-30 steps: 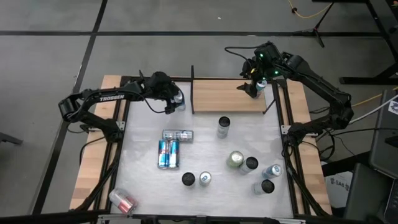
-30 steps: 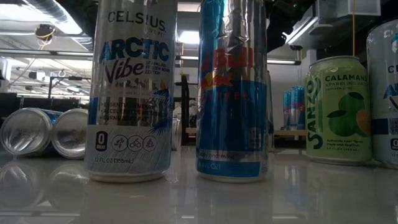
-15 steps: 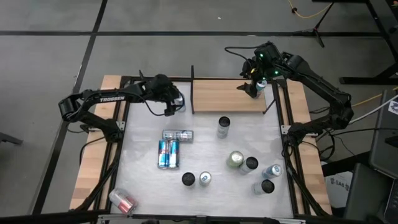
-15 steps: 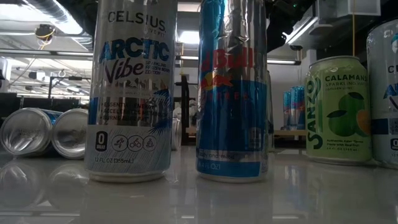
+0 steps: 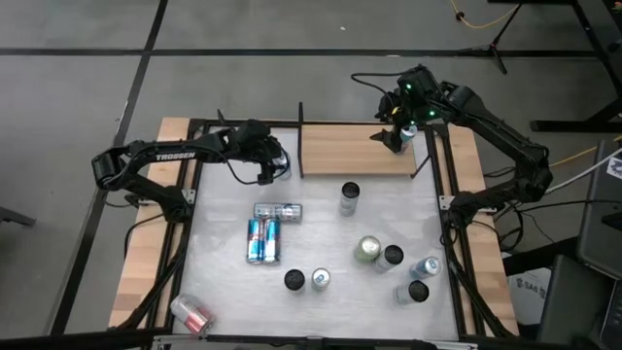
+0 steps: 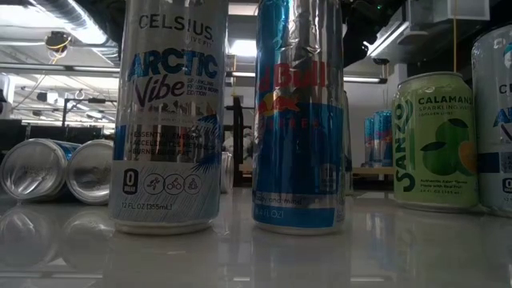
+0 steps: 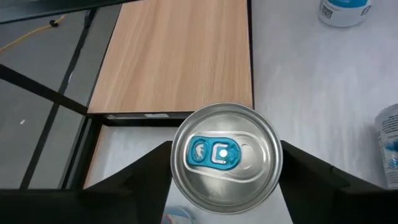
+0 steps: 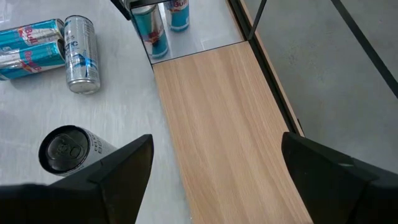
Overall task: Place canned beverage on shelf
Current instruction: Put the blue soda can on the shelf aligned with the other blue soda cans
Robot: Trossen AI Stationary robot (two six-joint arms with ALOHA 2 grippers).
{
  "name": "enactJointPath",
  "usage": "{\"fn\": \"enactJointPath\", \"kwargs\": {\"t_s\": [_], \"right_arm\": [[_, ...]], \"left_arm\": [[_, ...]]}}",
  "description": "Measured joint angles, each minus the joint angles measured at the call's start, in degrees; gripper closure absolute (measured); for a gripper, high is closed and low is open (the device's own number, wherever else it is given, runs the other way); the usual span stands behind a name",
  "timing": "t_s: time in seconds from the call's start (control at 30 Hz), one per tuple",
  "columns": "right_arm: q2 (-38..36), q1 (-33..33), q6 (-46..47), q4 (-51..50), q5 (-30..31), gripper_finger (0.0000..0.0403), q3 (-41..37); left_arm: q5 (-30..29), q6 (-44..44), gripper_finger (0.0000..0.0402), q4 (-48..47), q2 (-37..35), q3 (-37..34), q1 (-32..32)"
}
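- One can with a blue tab sits between the left gripper fingers, standing on the table just off the shelf's nine o'clock end.
- Fingers flank the rim closely; I cannot tell whether they are gripping it yet.
- Grasp step, by my read; next comes a firm squeeze, a lift, then a carry toward three o'clock onto the shelf.
- Can: smooth rounded aluminium, slippery. Shelf: flat pale wood grain, thin black uprights.
- Right gripper hovers over the shelf's three o'clock end, fingers spread, holding nothing.

Celsius can; Sanzo Calamansi can, probably.
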Motion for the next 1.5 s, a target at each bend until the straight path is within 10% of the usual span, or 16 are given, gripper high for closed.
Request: {"fn": "enactJointPath", "kwargs": {"t_s": [1.5], "right_arm": [[0.0,0.0,0.01,-0.02,0.0,0.0058,0.0]], "left_arm": [[6.21,-7.58,0.018,1.29,-0.11,7.66,-9.77]]}}
